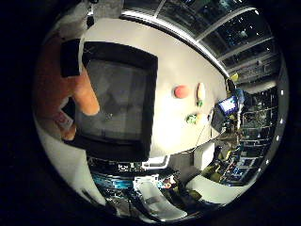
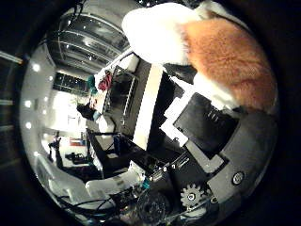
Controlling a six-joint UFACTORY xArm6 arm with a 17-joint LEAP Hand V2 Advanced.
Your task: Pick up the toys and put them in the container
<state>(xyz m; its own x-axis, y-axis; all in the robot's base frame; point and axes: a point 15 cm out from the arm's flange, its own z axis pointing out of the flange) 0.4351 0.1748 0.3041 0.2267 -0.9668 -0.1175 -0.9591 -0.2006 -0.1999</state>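
An orange and white plush toy (image 2: 225,56) fills much of the thumb side view, pressed close to the palm. My hand (image 2: 207,136) is shut on it, with a black and white finger (image 1: 70,56) curled across its orange fur. The toy hangs over one side of a black container (image 1: 151,94) with a grey floor, which stands on the white table (image 1: 183,61). Further along the table lie a pink-red ball toy (image 1: 181,91), a cream toy with a green end (image 1: 201,92) and a small green and cream toy (image 1: 194,118).
The table's far edge runs along dark windows (image 1: 235,33). A lit blue screen (image 1: 229,104) stands past the toys at the table's end. Chairs and clutter (image 1: 155,197) sit beyond the table's near edge, below the container.
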